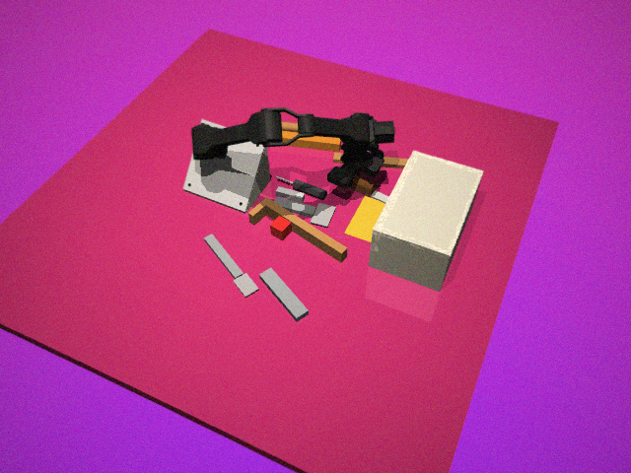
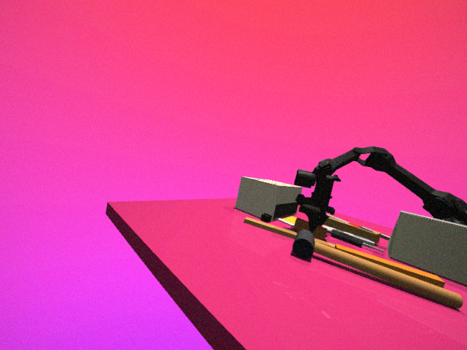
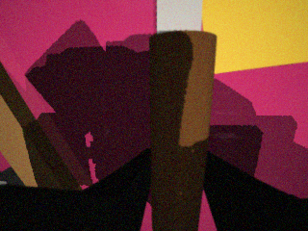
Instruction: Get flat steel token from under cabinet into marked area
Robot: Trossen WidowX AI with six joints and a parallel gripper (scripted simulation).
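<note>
My gripper (image 1: pixel 359 184) (image 2: pixel 312 229) (image 3: pixel 175 155) is shut on the brown wooden handle (image 1: pixel 365 186) (image 3: pixel 198 91) of a tool, low in front of the cabinet. A flat pale grey blade (image 1: pixel 380 196) (image 3: pixel 179 14) extends from the handle toward the cabinet. Its far end is hidden in the top view. The cream cabinet (image 1: pixel 430 198) (image 2: pixel 254 197) stands on the table, with a small black shape at its foot in the exterior view. The yellow marked area (image 1: pixel 364 219) (image 3: pixel 260 34) lies beside the blade, in front of the cabinet. I cannot see the steel token.
A thin wooden stick (image 1: pixel 396 163) (image 2: pixel 263 226) and an orange bar (image 1: pixel 313 141) (image 2: pixel 392 265) lie beyond the gripper. A black-handled screwdriver (image 1: pixel 310 188), an L-shaped wooden piece (image 1: pixel 318 237), a red cube (image 1: pixel 280 227) and several grey flat pieces lie on the arm-base side.
</note>
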